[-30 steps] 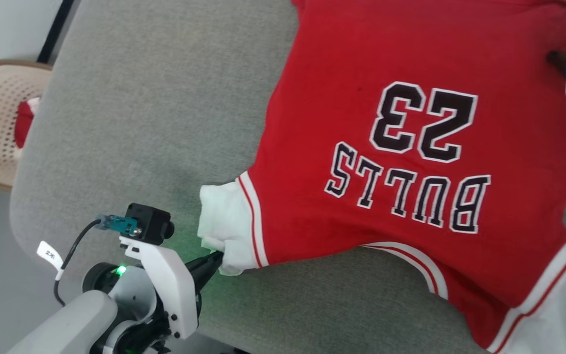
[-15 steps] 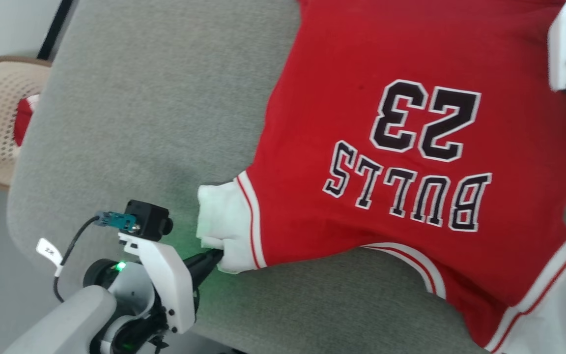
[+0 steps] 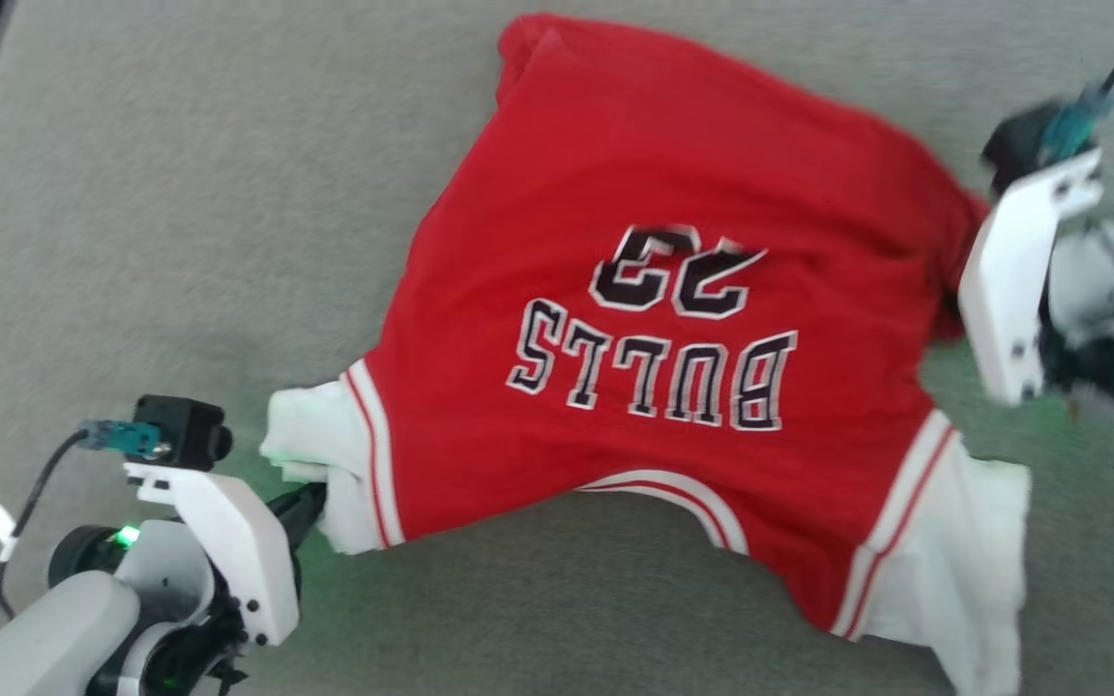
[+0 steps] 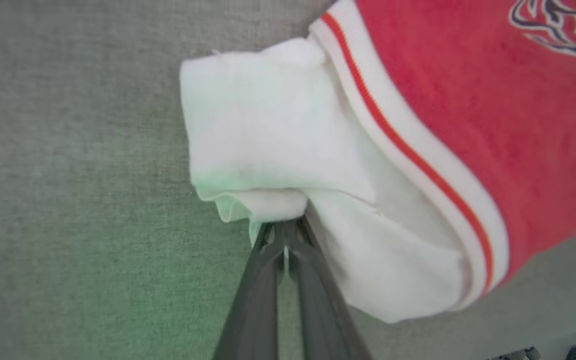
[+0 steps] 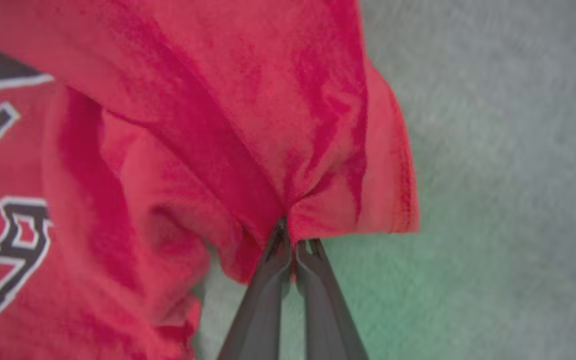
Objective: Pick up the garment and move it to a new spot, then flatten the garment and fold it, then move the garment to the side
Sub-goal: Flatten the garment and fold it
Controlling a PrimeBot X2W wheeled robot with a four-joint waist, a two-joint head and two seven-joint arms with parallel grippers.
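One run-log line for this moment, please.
garment: rumpled on grey surface | left gripper: shut on white sleeve | right gripper: shut on red edge

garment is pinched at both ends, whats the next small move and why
Probably keep the left hand still and bring the right hand's red edge down toward the near right sleeve, then let go. The left fingers are shut on the white sleeve, the right fingers on a red edge, and the cloth bunches between them, its number 23 crumpled.

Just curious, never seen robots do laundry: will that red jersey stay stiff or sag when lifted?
Probably floppy: the jersey already creases and bunches at its pinched red corner, so the middle would likely sag. Likely light too: a small fold of the white sleeve between shut jaws seems enough to hold it.
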